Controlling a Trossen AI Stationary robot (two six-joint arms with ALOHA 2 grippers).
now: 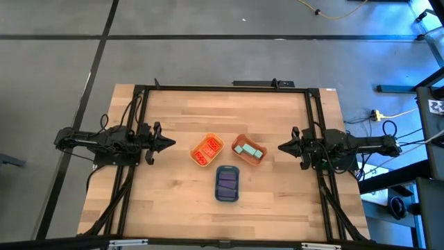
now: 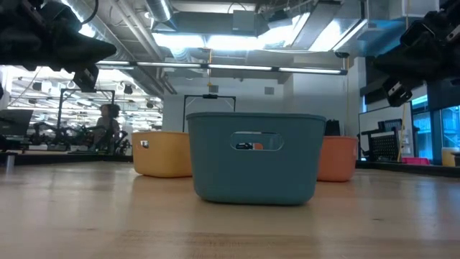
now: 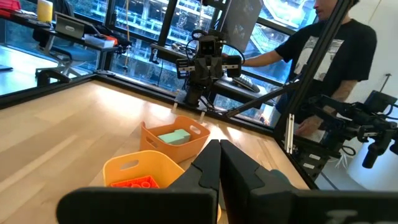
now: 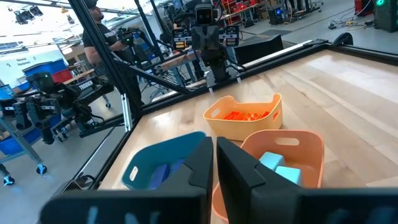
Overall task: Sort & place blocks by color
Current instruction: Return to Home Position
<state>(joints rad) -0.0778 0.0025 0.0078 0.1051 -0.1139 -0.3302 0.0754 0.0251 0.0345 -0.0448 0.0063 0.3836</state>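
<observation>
Three small trays stand in the middle of the table. Red-orange blocks (image 1: pixel 206 151) lie in the yellow tray (image 1: pixel 198 146). Teal blocks (image 1: pixel 248 150) lie in the orange tray (image 1: pixel 240 160), and purple blocks (image 1: pixel 227 183) lie in the blue tray (image 1: pixel 227 197). My left gripper (image 1: pixel 171 144) hangs shut at the table's left side, above the surface, pointing level toward the trays. My right gripper (image 1: pixel 282 147) hangs shut at the right side, facing the trays from the opposite side. Neither holds anything.
A black frame (image 1: pixel 222 88) runs around the table's far edge and sides. Bare wood lies between each gripper and the trays, and along the near edge. A person (image 3: pixel 336 50) stands beyond the table's right side.
</observation>
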